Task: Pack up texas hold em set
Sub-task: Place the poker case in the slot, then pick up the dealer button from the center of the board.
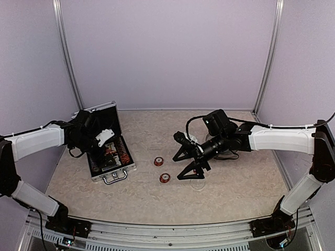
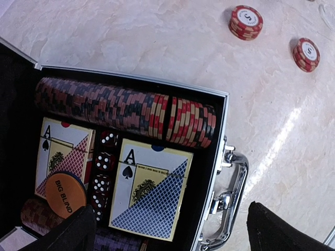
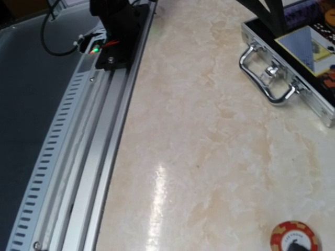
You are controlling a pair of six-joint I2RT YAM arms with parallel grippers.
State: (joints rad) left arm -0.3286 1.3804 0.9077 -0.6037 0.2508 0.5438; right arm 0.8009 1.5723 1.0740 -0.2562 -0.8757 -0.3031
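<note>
The silver briefcase lies open at the left. Inside it are a row of red-and-white chips, two card boxes, red dice and an orange "BIG BLIND" disc. My left gripper hangs open over the case, nothing between its fingers. Two short chip stacks stand on the table in the middle. My right gripper is open just right of them and holds nothing. A clear disc lies below it. The right wrist view shows none of its own fingers.
The case handle points toward the table's near edge. The metal rail along the near edge and an arm base show in the right wrist view. One chip stack sits at that view's bottom edge.
</note>
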